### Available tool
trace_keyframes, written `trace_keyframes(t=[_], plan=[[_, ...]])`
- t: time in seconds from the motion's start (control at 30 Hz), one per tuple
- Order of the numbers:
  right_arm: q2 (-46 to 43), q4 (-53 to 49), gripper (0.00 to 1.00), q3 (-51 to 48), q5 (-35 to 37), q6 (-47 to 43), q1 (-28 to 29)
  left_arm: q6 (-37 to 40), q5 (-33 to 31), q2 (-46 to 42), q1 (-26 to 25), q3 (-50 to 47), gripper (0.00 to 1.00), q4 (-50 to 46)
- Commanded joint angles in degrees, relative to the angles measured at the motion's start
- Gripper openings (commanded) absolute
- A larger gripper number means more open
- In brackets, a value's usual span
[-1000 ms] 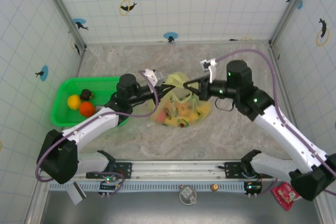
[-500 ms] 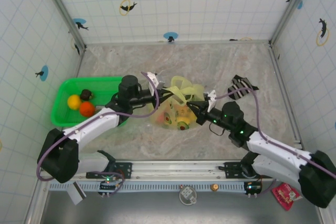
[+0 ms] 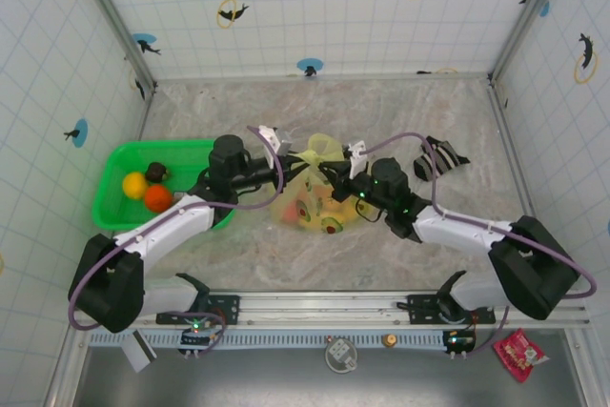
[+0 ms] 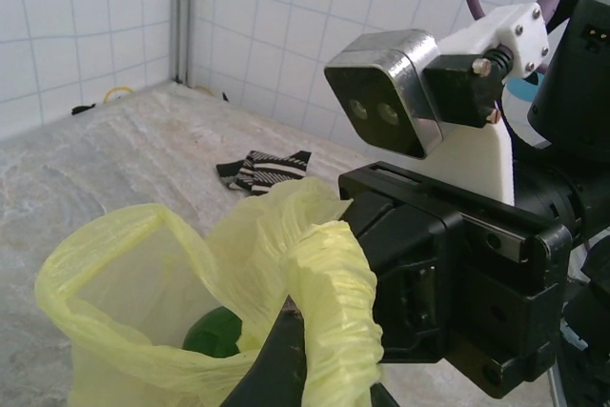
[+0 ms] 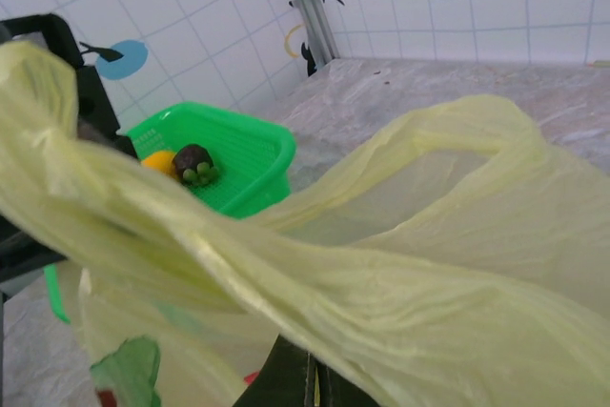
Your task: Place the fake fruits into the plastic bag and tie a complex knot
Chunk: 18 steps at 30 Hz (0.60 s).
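Marble tabletop [image 3: 429, 111], plastic bag [image 3: 310, 207], left claw [image 3: 283, 167] clenched on it, right claw [image 3: 338, 178] film-covered, state unclear

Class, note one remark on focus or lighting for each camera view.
Top external: even light, faint shadows, everything sharp. Left wrist: plastic bag crisp, light glowing through its film. Right wrist: the bag film nearest the lens is blurred; the green basket behind it is clearer.

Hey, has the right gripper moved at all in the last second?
Yes. The right gripper, at the plastic bag, has pulled toward the near edge and leftward, uncovering the striped cloth its arm hid before.
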Motion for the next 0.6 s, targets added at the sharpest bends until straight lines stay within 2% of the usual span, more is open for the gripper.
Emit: trace_keyframes(t=[0.0,0.23,0.43,0.5,0.57], plan=[[2.5,0.0,0.0,1.3,5.2,1.2,-0.6,-0.7,3.9,-1.6,0.0,0.4,0.03,4.3],[3.8,3.1,0.0,2.5,10.1,5.2,-1.8,1.3,5.8,-1.9,-1.3,0.9,0.0,1.5],[4.6,4.8,0.0,3.1,9.1,8.1,-2.3,2.1,13.2,-0.9,-2.4,1.9,0.0,0.6],[4.4,4.9,0.0,3.0,9.1,8.4,-2.4,3.1,11.0,-0.9,-2.5,2.2,0.01,-0.9],[4.0,4.8,0.0,2.8,8.9,8.4,-2.4,4.6,4.4,-1.2,-2.5,2.7,0.06,-3.5]])
